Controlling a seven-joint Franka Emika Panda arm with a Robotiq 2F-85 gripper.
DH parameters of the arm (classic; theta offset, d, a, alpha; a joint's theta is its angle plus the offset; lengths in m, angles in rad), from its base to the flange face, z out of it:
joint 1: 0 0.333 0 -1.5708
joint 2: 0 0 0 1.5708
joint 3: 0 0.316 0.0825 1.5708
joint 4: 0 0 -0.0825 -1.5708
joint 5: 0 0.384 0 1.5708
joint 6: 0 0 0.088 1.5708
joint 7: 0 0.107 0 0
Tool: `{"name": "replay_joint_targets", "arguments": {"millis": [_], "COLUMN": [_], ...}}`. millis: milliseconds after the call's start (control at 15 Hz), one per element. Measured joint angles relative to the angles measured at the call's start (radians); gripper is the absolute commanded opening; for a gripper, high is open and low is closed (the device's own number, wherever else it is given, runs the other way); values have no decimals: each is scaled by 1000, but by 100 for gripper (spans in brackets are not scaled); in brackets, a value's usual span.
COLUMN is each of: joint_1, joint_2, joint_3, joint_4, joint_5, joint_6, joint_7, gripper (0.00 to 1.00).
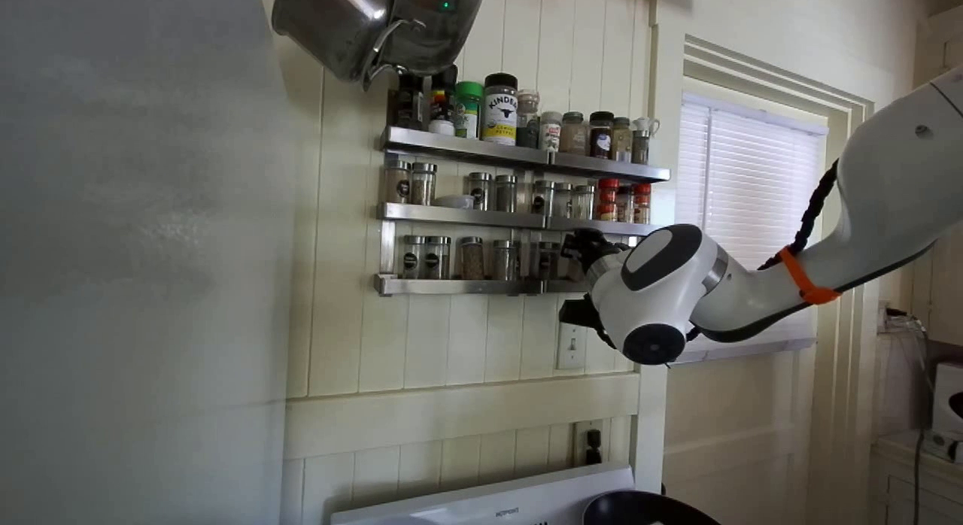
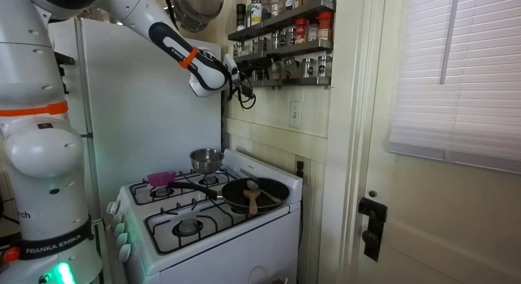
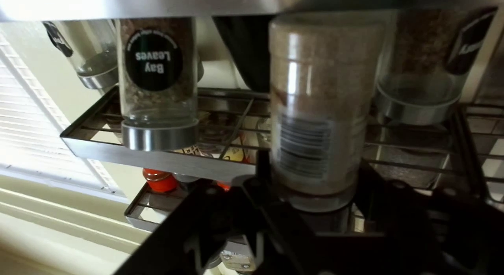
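Observation:
A spice jar point(image 3: 323, 109) with a pale brown filling and a barcode label fills the middle of the wrist view, which stands upside down. My gripper point(image 3: 315, 170) is shut on this jar, with dark fingers point(image 3: 264, 158) on both sides near its lid end. In an exterior view the gripper point(image 1: 573, 279) is at the right part of the lowest shelf point(image 1: 451, 286). Beside the held jar stand a Bay Leaves jar point(image 3: 157, 70) and a Curry jar point(image 3: 425, 62). Whether the held jar's base touches the shelf I cannot tell.
Two more steel shelves point(image 1: 459, 213) with several jars hang above. Steel pots point(image 1: 338, 25) hang at the upper left. Below is a stove point(image 2: 228, 251) bearing a frying pan point(image 2: 232, 194), a steel pot point(image 2: 206, 161) and a pink bowl point(image 2: 161, 178). A door with blinds point(image 2: 456, 72) stands beside the shelves.

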Motion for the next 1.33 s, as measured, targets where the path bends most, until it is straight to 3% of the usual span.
{"name": "replay_joint_targets", "arguments": {"millis": [800,1333], "joint_1": [6,-3], "joint_2": [4,1], "joint_3": [48,55], "joint_4": [-4,-108], "joint_5": [0,0], "joint_6": [-9,-266], "joint_7": [-4,-39], "gripper": [25,25]}}
